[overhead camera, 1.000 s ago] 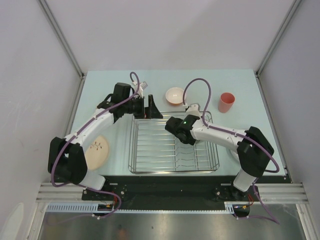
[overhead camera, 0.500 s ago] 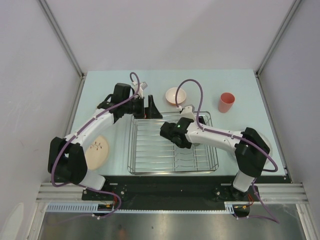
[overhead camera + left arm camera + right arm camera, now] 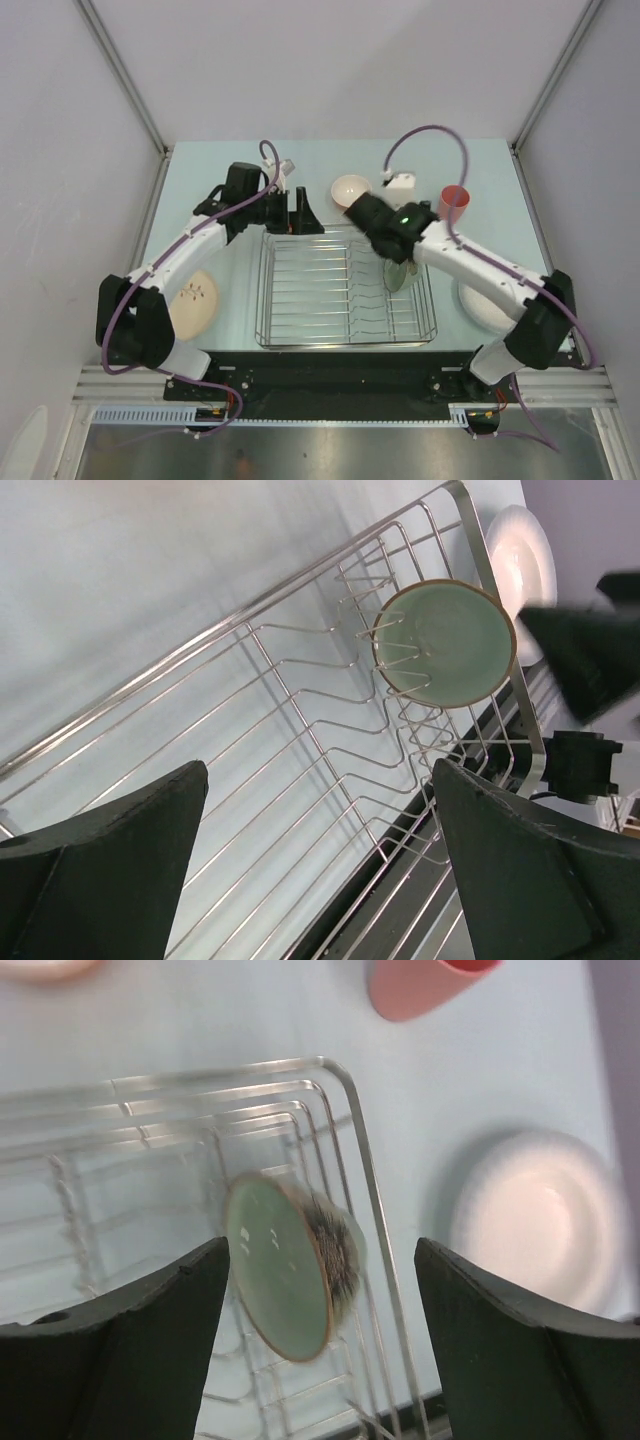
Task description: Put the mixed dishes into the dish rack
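Pale blue-green tabletop is filling the space between plain grey walls, and the dish rack (image 3: 345,285) is sitting at its middle, close to the arm bases. The grey-green bowl (image 3: 400,272) is standing on its edge among the tines on the rack's right side. It is leaning a little, with its hollow facing the rack's left half. The left wrist view is showing that glazed inside and its brown rim through the wires.

The right gripper (image 3: 318,1248) is hanging above the bowl with its fingers spread wide. It is gripping nothing, and the bowl beneath it is looking blurred in the right wrist view.

The left gripper (image 3: 298,214) is hovering over the rack's far left corner, and its fingers are also standing fully apart around empty air.

Four more dishes are waiting on the table outside the rack:
- The orange bowl with white inside (image 3: 351,190) is sitting just beyond the far rail.
- The salmon-pink cup (image 3: 453,203) is standing further right, partly behind the right arm.
- The white plate (image 3: 485,300) is lying just right of the rack, under the right forearm.
- The pale salmon plate (image 3: 195,303) is lying to the rack's left, beside the left arm.
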Available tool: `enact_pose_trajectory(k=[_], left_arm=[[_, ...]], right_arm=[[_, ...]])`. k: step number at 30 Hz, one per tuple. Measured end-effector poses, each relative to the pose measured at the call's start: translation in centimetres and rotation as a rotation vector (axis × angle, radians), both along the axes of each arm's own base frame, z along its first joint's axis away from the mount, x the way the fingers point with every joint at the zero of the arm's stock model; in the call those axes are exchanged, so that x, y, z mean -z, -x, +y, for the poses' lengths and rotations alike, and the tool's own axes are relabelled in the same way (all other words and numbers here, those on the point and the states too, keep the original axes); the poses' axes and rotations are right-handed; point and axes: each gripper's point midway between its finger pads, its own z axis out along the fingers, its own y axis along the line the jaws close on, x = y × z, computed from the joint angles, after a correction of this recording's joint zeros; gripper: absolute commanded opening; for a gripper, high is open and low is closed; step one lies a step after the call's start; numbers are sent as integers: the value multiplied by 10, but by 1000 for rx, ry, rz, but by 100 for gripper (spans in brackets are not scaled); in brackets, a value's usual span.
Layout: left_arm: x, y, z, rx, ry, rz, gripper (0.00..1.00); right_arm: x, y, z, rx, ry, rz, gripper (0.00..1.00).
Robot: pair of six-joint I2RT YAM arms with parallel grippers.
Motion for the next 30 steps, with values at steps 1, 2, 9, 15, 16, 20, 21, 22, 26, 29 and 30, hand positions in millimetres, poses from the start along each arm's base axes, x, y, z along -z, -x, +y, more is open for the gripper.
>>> enact_pose_trajectory(k=[1, 2, 9, 15, 16, 20, 21, 22, 26, 29, 30], left_arm=[[-2, -1, 0, -1, -3, -7, 100], [-4, -2, 1, 1, -8, -15, 100], [-18, -10, 5, 11, -53, -83, 100], [-36, -22, 13, 16, -119, -162, 100], [-39, -25, 15, 14, -134, -179, 100], [-41, -30, 20, 11, -182, -202, 100], [-40, -30, 23, 9, -197, -201, 100], [-39, -30, 24, 9, -206, -200, 100], [-34, -29, 31, 8, -254, -195, 100], [-35, -30, 37, 7, -289, -205, 100], [-36, -31, 39, 5, -301, -212, 100]], right_arm=[[-5, -11, -3, 13, -73, -3, 79], [-12, -26, -9, 37, -166, -19, 79], [-38, -129, -18, 50, -491, -117, 81], [4, -200, 33, -71, -619, -49, 81], [17, -211, 39, -81, -632, -26, 81], [60, -228, 50, -92, -659, 51, 79], [75, -230, 50, -90, -668, 81, 79], [82, -231, 49, -88, -671, 95, 79], [117, -237, 43, -64, -690, 154, 78], [130, -241, 40, -55, -702, 169, 76], [134, -242, 40, -55, -714, 174, 76]])
